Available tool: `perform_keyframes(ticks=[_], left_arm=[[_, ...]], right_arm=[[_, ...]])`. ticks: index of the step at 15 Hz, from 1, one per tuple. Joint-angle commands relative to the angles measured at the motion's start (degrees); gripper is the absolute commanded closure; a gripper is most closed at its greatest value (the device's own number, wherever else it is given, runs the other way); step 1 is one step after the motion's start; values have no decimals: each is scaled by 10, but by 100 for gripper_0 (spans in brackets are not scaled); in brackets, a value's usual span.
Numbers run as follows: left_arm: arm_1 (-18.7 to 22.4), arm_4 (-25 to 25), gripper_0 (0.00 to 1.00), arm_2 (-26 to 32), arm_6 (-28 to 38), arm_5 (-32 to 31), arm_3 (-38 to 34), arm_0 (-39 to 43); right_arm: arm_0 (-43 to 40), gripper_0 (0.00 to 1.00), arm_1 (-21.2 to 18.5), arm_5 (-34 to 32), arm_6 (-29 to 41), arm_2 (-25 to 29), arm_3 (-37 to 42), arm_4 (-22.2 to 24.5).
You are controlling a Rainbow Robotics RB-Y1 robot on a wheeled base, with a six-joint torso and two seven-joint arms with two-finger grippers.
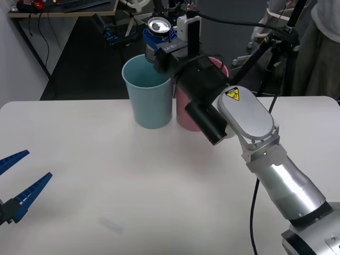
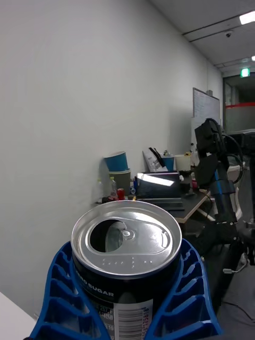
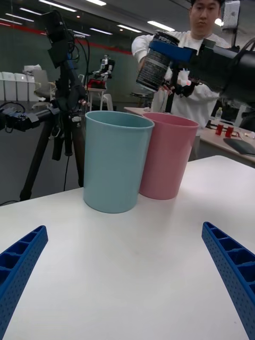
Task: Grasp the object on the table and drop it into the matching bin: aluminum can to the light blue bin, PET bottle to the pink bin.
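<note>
Black can (image 1: 158, 26) tilted above light blue bin (image 1: 148, 98), pink bin (image 1: 187, 114) touching beside, on white table (image 1: 159, 180)

White counter (image 1: 159, 191), rounded corners, plain top. Two bins stand upright on it toward 12 o'clock near the far edge: light blue bin (image 1: 147, 101) at approx 11–12, pink bin (image 1: 186, 114) just beside it at 12–1, walls touching or nearly so. Faint pale smudge (image 1: 111, 225) at approx 7 o'clock.

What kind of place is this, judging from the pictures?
Probably a robotics lab or office workroom: a camera tripod stands behind the white table, a whiteboard hangs on the wall, and cluttered desks sit beyond.
</note>
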State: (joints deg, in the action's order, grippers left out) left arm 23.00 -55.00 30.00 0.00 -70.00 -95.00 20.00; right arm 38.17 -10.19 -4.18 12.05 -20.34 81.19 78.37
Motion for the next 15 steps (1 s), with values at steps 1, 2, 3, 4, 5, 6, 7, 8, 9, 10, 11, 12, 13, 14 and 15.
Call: perform_keyframes(ticks=[1, 2, 3, 4, 5, 6, 7, 8, 9, 10, 11, 12, 13, 14, 15], left_arm=[[0, 0, 0, 0, 0, 0, 0, 0], [0, 0, 0, 0, 0, 0, 0, 0], [0, 0, 0, 0, 0, 0, 0, 0], [0, 0, 0, 0, 0, 0, 0, 0], [0, 0, 0, 0, 0, 0, 0, 0], [0, 0, 0, 0, 0, 0, 0, 0], [0, 0, 0, 0, 0, 0, 0, 0], [0, 0, 0, 0, 0, 0, 0, 0], [0, 0, 0, 0, 0, 0, 0, 0], [0, 0, 0, 0, 0, 0, 0, 0], [0, 0, 0, 0, 0, 0, 0, 0], [0, 0, 0, 0, 0, 0, 0, 0], [0, 0, 0, 0, 0, 0, 0, 0], [0, 0, 0, 0, 0, 0, 0, 0], [0, 0, 0, 0, 0, 0, 0, 0]], right_arm=[[50, 100, 15, 37, -6, -16, -68, 7], [65, 100, 15, 58, -4, -30, -90, 9], [84, 100, 15, 78, -2, -44, -118, 9], [96, 100, 18, 82, -1, -46, -137, 8], [103, 100, 23, 85, -3, -46, -153, 9], [111, 100, 25, 87, -4, -46, -170, 10], [116, 100, 29, 87, -5, -46, -181, 10], [118, 100, 32, 87, -5, -46, -187, 12], [118, 100, 32, 87, -5, -46, -188, 12], [118, 100, 32, 87, -4, -46, -188, 12], [118, 100, 33, 87, -2, -46, -188, 12], [118, 100, 34, 87, 0, -46, -188, 11], [118, 89, 34, 87, 0, -47, -188, 10], [118, 16, 34, 87, 2, -47, -188, 9], [119, 0, 34, 87, 3, -48, -188, 7]])
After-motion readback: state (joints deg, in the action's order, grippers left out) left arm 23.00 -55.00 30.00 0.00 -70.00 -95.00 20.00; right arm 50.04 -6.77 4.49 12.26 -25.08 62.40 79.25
